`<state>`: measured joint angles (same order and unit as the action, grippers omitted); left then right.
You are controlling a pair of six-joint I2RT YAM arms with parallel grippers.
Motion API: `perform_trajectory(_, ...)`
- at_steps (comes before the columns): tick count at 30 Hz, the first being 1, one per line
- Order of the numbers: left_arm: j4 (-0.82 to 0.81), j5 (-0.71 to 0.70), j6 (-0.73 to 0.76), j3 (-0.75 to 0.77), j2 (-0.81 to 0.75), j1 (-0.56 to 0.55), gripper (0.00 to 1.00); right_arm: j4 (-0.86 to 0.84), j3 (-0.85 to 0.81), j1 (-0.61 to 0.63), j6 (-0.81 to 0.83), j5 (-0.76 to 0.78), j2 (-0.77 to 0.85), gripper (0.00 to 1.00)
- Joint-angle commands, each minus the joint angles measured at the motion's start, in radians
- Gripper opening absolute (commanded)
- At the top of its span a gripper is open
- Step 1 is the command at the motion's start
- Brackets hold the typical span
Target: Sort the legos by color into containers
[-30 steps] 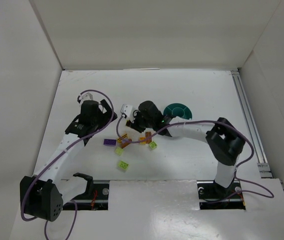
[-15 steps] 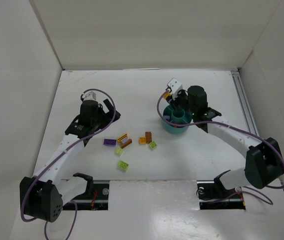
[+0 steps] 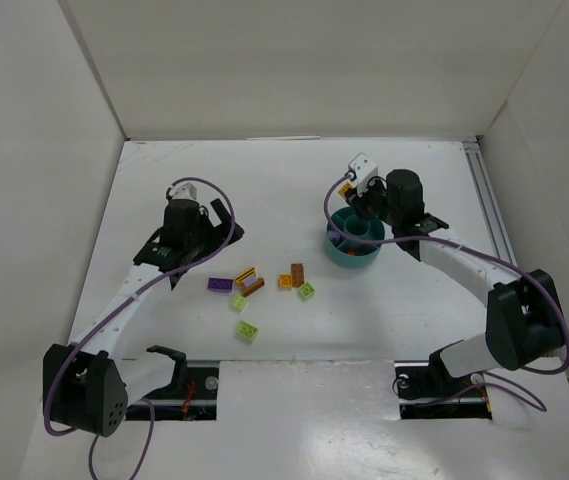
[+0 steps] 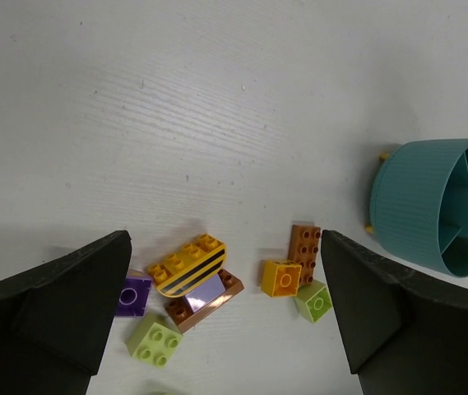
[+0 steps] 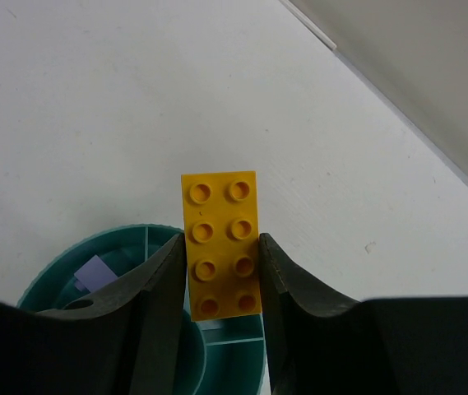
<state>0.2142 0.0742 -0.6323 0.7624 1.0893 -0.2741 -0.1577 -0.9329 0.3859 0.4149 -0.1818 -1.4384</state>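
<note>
Orange brick (image 5: 220, 216) pinched in right hand (image 5: 221, 251) above teal bowl (image 3: 350, 260) | left hand (image 4: 224, 247) spread wide

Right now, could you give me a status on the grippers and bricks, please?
Right gripper shut on yellow-orange brick, above teal bowl. Left gripper open, over loose bricks. Nothing in the way.

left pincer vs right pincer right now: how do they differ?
Opening: the left pincer stands wide open; the right pincer is shut on a yellow-orange brick.
Load: the left pincer holds nothing; the right pincer holds that brick.
Place: the left pincer is above the loose legos; the right pincer is over the teal bowl.
Shared: both are black and tilted.
</note>
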Motion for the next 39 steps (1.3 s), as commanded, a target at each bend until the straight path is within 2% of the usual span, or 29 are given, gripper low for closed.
perform_trajectory(1, -0.032, -0.005, 0.016, 0.051, -0.003, -0.002, 0.99, -0.075, 0.013, -0.007, -0.022, -0.037, 0.003, 0.24)
perform_trajectory(17, -0.013, -0.014, 0.016, 0.06, 0.024, -0.002, 0.99, -0.106, 0.085, -0.016, -0.05, -0.047, -0.008, 0.28)
perform_trajectory(39, -0.004, -0.024, -0.003, 0.078, 0.043, -0.002, 0.99, -0.143, 0.075, -0.025, -0.059, -0.054, -0.077, 0.3)
